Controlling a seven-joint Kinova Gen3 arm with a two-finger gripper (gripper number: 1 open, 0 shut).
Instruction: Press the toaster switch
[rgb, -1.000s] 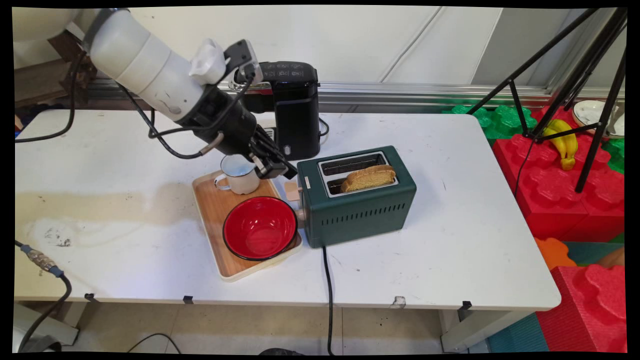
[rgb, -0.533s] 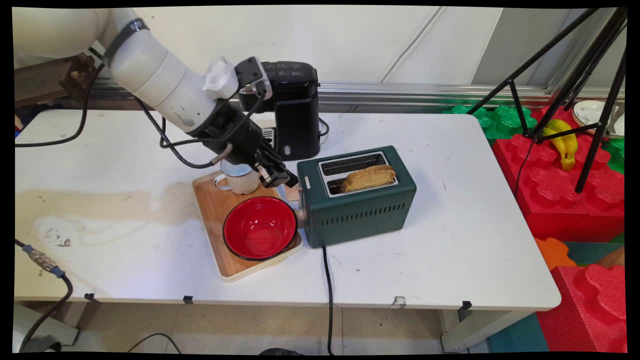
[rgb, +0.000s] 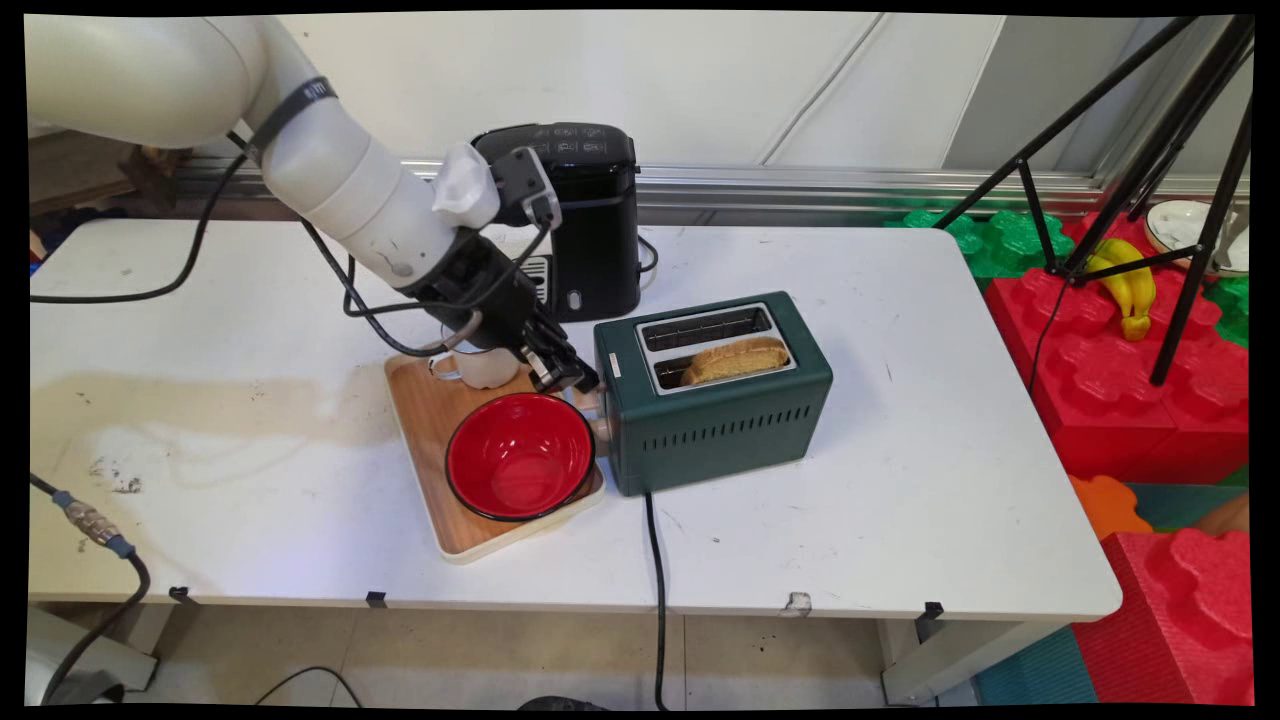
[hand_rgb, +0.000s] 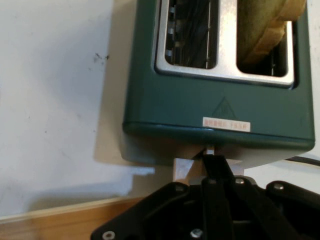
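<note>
1. White mug (rgb: 487, 366) at the 12 o'clock end of a wooden tray (rgb: 428, 415) on the white counter (rgb: 900, 480), partly hidden by the arm.
2. Red bowl (rgb: 519, 455) at the tray's 5 o'clock end.
3. Gripper (rgb: 578, 381), fingers pressed together, tips down on the pale lever (hand_rgb: 182, 169) at the toaster's end.
4. Green toaster (rgb: 715, 400) at the gripper's 3 o'clock, a bread slice (rgb: 735, 357) sunk in its near slot.
5. Black coffee machine (rgb: 585, 215) at the toaster's 11 o'clock.
</note>
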